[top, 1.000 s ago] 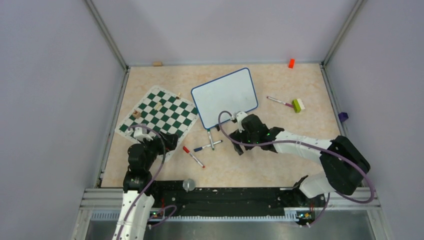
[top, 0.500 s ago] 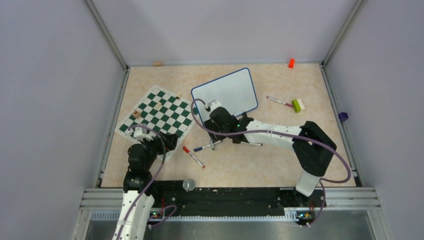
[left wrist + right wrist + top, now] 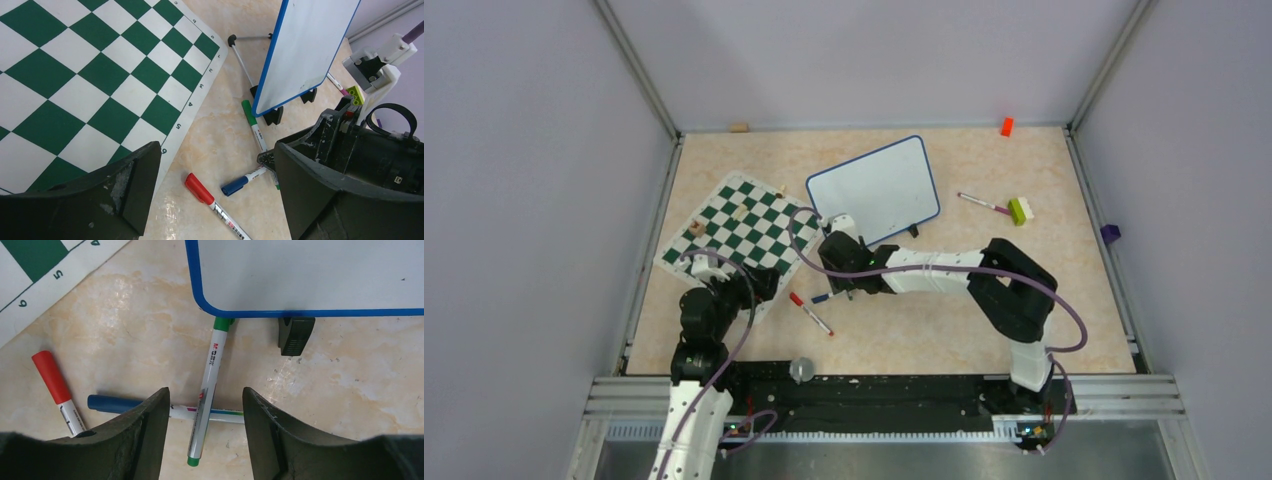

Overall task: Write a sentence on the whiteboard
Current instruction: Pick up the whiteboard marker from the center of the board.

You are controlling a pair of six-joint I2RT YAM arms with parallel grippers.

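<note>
1. Head count, left to right: one chess mat (image 3: 739, 232), two arms, four markers, one whiteboard (image 3: 874, 190), one green-and-white block (image 3: 1021, 210) and one orange block (image 3: 1006, 126). The markers are a red-capped one (image 3: 810, 313), a blue-capped one (image 3: 828, 296), a green one (image 3: 209, 390) and a thin one (image 3: 984, 205) off on the right next to the green-and-white block.
2. The left gripper (image 3: 215, 155) hovers over the near right edge of the chess mat. Its fingers are spread wide and it's empty-handed, touching neither mat nor marker.
3. The right gripper (image 3: 202, 407) sits low over the spot where the green marker crosses on top of the blue-capped one. Its fingers are roughly halfway apart, one on each side of the green marker, with daylight on both sides. So it's released, not pinching yet.
4. The whiteboard is mid-table toward the back, just right of the chess mat, propped on its black feet with the white face tilted up. Its long axis runs from near-left to far-right, and its near-left corner is just beyond the right gripper.
5. The green marker's capped end tucks under the board's blue frame, and its length points back toward the arms.
</note>
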